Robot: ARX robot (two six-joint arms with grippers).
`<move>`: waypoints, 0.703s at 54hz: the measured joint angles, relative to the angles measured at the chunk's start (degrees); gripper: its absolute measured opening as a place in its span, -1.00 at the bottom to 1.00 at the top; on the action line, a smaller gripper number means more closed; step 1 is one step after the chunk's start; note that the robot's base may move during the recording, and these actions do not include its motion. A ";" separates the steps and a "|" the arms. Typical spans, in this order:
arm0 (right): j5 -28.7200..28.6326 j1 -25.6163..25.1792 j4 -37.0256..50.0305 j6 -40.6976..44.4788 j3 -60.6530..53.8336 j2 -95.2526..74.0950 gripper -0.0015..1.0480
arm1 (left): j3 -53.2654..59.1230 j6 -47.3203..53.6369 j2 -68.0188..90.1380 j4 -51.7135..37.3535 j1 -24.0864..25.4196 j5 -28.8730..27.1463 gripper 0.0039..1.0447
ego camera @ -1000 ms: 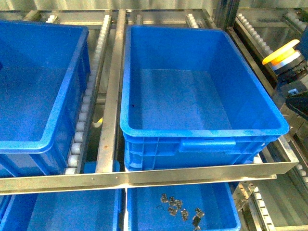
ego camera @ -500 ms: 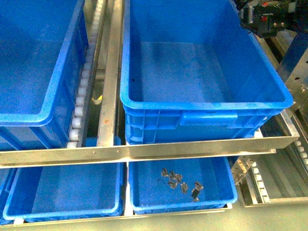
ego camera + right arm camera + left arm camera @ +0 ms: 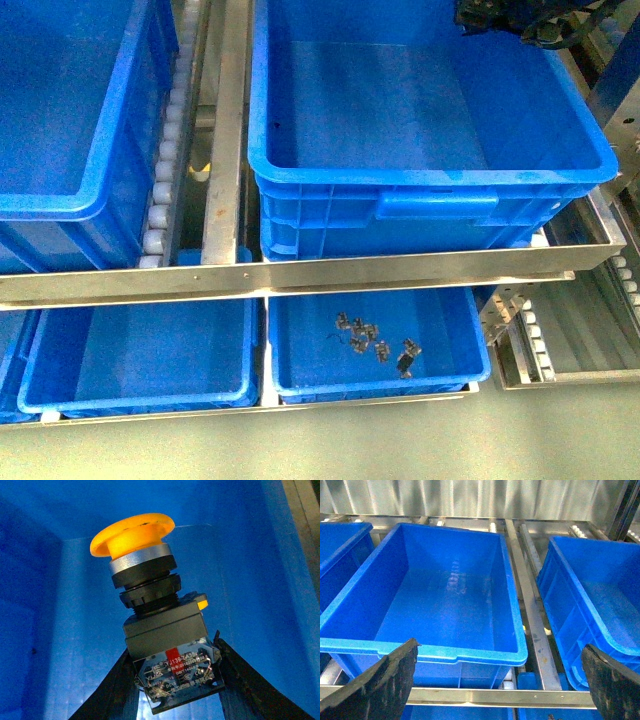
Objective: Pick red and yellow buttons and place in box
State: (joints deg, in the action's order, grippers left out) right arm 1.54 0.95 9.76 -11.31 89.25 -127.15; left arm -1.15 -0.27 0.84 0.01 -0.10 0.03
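Note:
In the right wrist view my right gripper (image 3: 172, 682) is shut on the black body of a yellow button (image 3: 145, 540). Its yellow mushroom cap points away from the wrist, and it hangs inside the deep blue box (image 3: 260, 555). In the front view the box (image 3: 430, 175) is at centre right and looks empty. The right gripper (image 3: 500, 15) is a dark shape over its far right corner, with the button hidden. My left gripper (image 3: 497, 680) is open and empty, facing the rack in front of another blue crate (image 3: 445, 605). No red button is in view.
A second deep blue crate (image 3: 70, 150) stands to the left, beyond a steel rail (image 3: 225, 140) and roller track. Under the front steel bar (image 3: 300, 272) are two shallow blue trays; the right one (image 3: 450, 375) holds several small metal parts (image 3: 375, 345).
The right gripper has carried the yellow button from beside the box's right side to over its far right corner. The front view has tilted down and shows more of the lower trays.

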 joint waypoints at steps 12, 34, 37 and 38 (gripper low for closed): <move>1.90 2.51 -5.95 -4.50 14.05 -9.68 -0.34 | 0.00 0.00 0.00 0.00 0.00 0.00 0.85; 3.82 5.38 -15.06 -4.37 31.28 -20.41 -0.34 | 0.00 0.00 0.00 0.00 0.00 0.00 0.85; 3.85 5.86 -16.09 -3.87 32.81 -21.77 -0.34 | 0.00 0.00 0.00 0.00 0.00 0.00 0.85; 3.87 6.14 -16.44 -3.58 33.42 -22.32 -0.34 | 0.00 0.00 0.00 0.00 0.00 0.00 0.85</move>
State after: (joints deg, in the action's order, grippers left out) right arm 5.41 7.09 -6.68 -14.90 122.67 -149.47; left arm -1.15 -0.27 0.84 0.01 -0.10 0.03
